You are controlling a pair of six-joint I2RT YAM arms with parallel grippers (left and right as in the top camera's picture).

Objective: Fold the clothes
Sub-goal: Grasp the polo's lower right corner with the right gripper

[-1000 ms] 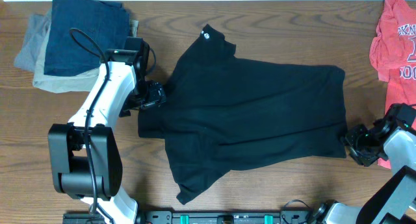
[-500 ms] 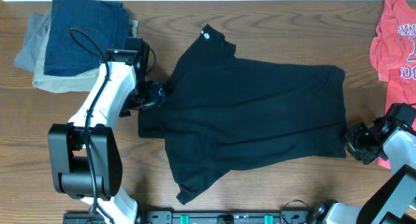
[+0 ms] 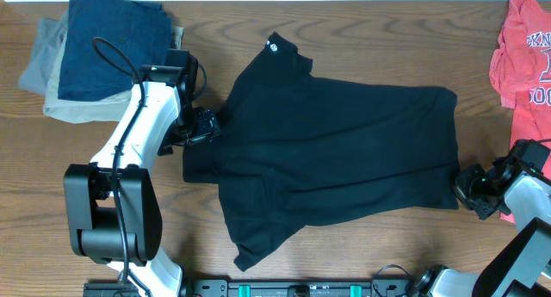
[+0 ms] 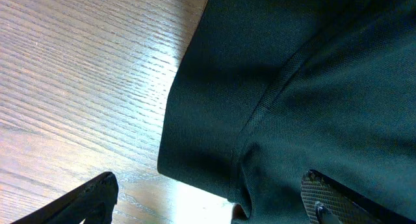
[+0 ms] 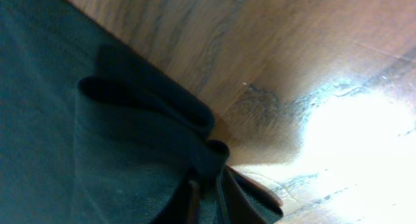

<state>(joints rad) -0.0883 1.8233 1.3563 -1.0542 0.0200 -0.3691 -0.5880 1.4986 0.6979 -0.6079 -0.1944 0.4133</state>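
Note:
The black collared shirt [image 3: 344, 151] lies spread across the middle of the table, with its collar and white label [image 3: 274, 46] toward the back. My left gripper [image 3: 205, 125] is at the shirt's left edge. In the left wrist view its fingers [image 4: 208, 208] are wide apart, with a fold of the black fabric [image 4: 273, 100] between them. My right gripper [image 3: 472, 185] is at the shirt's right front corner. In the right wrist view it [image 5: 208, 188] is shut on a bunched pinch of the hem [image 5: 149, 120].
A stack of folded navy, tan and grey garments [image 3: 99, 52] lies at the back left, close behind my left arm. A red printed t-shirt [image 3: 521, 56] lies at the back right edge. The bare wood table [image 3: 103, 172] shows around the shirt.
My right gripper has shifted very slightly left, toward the shirt, and closed on the hem. The left arm and the shirt have not visibly moved.

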